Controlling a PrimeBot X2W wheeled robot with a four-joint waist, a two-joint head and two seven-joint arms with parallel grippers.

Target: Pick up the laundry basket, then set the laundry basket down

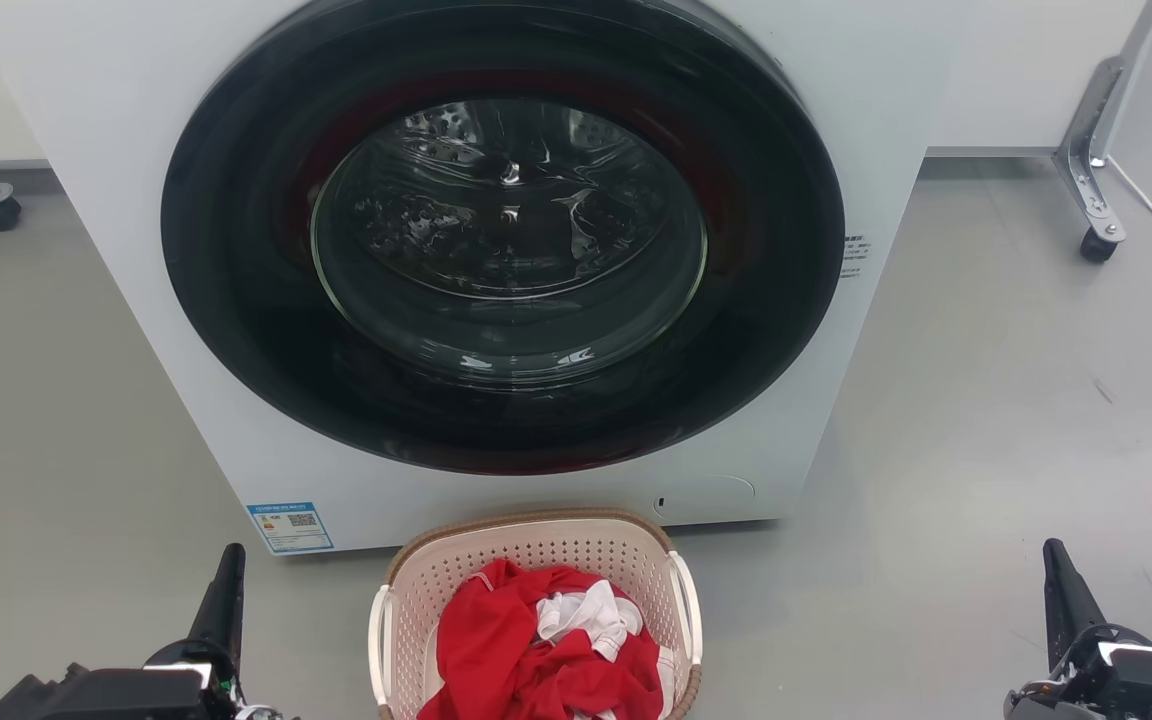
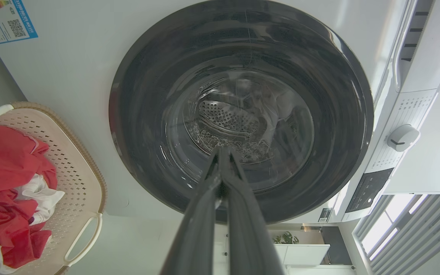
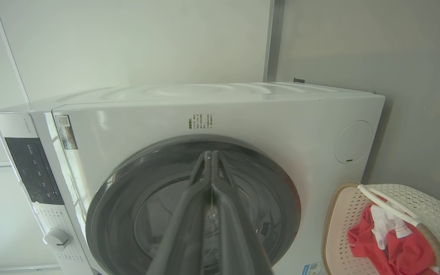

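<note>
We see a white washing machine (image 1: 136, 150) that takes up most of the head view, and its round dark door (image 1: 506, 230) is closed, with the steel drum visible behind the glass. Around the machine lies a grey floor (image 1: 986, 400), with wide free room to the left and to the right. The laundry basket (image 1: 556, 555) stands on this floor, centred just in front of the lower edge of the machine. It is very near that edge, but we cannot tell if the brown rim touches it. The near end of the basket is cut off by the bottom border of the head view. On its two sides are white loop handles (image 1: 688, 610), each with open floor beside it. Inside lies a red garment (image 1: 506, 640) with a white cloth (image 1: 586, 612) on top, heaped below the level of the rim. The left claw (image 1: 231, 570) is low at the left and the right claw (image 1: 1058, 560) is low at the right, both well apart from the basket and pointing toward the machine. In each wrist view the two dark fingers are pressed together at the tips and pinch nothing. A black caster wheel (image 1: 1098, 245) of a metal frame stands on the floor at the far right, and a blue label (image 1: 289, 526) sits at the lower left corner of the machine.
</note>
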